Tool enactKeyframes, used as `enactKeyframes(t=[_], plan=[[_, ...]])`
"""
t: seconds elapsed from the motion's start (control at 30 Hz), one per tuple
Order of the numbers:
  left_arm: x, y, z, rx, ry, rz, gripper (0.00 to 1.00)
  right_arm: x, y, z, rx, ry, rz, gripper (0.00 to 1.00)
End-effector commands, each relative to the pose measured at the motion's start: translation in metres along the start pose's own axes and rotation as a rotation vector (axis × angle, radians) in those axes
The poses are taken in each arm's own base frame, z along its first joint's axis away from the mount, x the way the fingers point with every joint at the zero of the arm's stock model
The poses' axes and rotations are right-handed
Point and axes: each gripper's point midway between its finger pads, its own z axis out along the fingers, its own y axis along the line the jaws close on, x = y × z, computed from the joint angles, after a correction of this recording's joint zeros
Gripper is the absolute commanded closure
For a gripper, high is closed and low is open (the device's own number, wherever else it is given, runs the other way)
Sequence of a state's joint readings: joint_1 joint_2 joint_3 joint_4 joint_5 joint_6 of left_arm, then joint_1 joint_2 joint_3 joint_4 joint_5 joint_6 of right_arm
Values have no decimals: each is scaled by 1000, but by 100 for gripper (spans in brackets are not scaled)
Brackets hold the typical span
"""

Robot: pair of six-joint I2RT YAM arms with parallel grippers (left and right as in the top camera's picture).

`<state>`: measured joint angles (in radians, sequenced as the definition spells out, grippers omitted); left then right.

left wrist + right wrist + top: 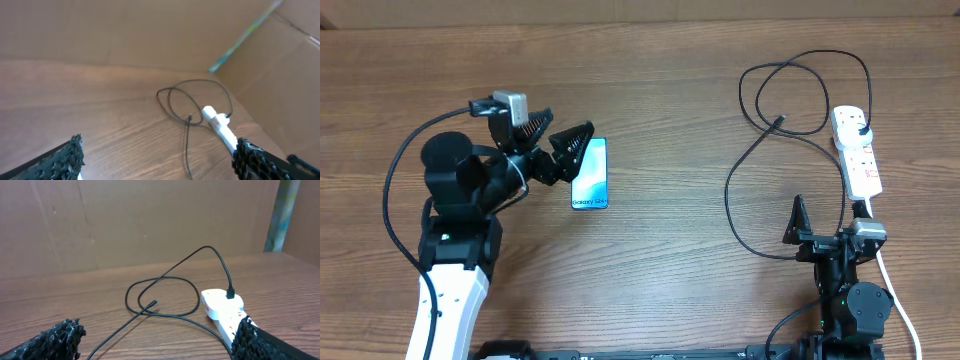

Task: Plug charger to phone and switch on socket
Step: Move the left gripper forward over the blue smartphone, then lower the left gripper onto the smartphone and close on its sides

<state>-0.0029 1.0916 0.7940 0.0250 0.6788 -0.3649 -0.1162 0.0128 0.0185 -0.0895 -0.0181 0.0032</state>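
Here — wood-grain table [660, 250] | brown board walls [125, 220] — socket [857, 150] right

Even, soft light, weak shadows. Overhead sharp. Left wrist view blurred, mild sheen on table [105, 80]. Right wrist clear.

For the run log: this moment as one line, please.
left tool: open, beside phone | right tool: open, empty | charger: plugged into socket, far end loose | phone: not connected

One phone [590, 174], one charger [858, 123], one socket [861, 162], two grippers: left gripper [570, 122], right gripper [832, 206].
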Motion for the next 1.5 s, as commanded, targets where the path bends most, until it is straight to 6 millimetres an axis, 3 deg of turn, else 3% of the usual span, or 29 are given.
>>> enactKeyframes(t=[0.0,0.13,0.3,0.57,0.77,1.17,1.47], plan=[[-7,10,3,-158,-5,7,0,1,-1,0,6,-6,-1,0],[1,19,3,-331,59,-9,0,1,-1,0,6,-6,-1,0],[7,14,17,-379,156,-40,0,1,-1,0,6,-6,-1,0],[53,50,47,-499,344,-116,0,1,-1,0,6,-6,-1,0],[73,64,58,-514,422,-89,0,1,-1,0,6,-6,-1,0],[105,45,60,-521,531,-25,0,1,-1,0,6,-6,-1,0],[108,46,59,-635,499,1,0,1,-1,0,6,-6,-1,0]])
